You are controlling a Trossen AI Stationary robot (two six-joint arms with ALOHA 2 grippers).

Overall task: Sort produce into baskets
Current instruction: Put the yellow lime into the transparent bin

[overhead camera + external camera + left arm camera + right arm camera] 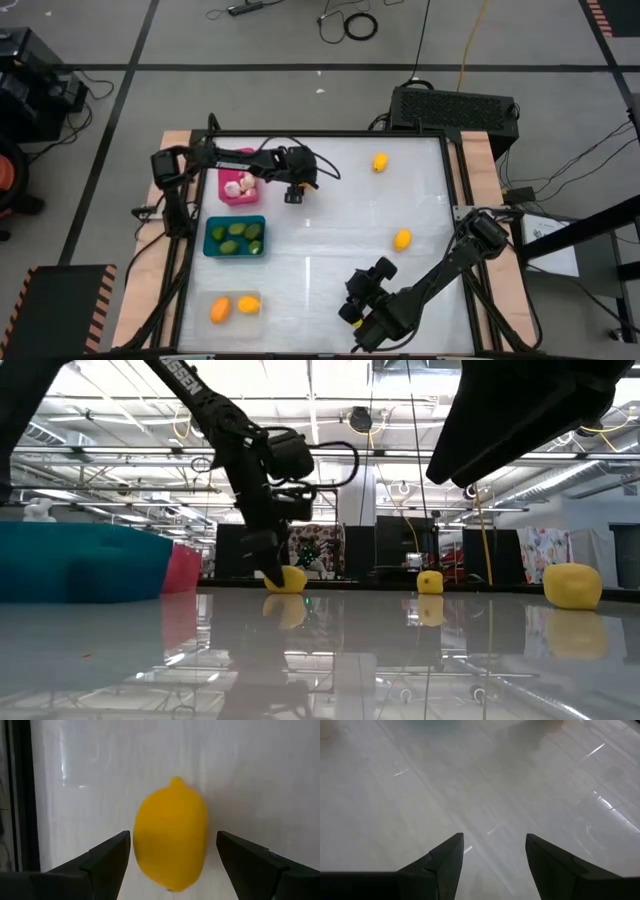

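Observation:
My left gripper (pixel 293 195) reaches past the pink basket (pixel 238 187) and stands low over the table, open. A yellow lemon-like fruit (pixel 170 820) lies on the table between its two fingers, with a narrow gap on each side. The low view shows the fruit (pixel 288 580) at the fingertips; in the high view the gripper hides it. The pink basket holds pale bulbs, the teal basket (pixel 209 238) holds dark green ovals, and the clear basket (pixel 236 318) holds two yellow-orange fruits. My right gripper (pixel 352 305) is open and empty near the table's front edge.
Two more yellow fruits lie loose on the table, one at the far middle (pixel 380 162) and one toward the right (pixel 402 239). The three baskets stand in a row along the left side. A black box (pixel 455 108) stands behind the table's far edge.

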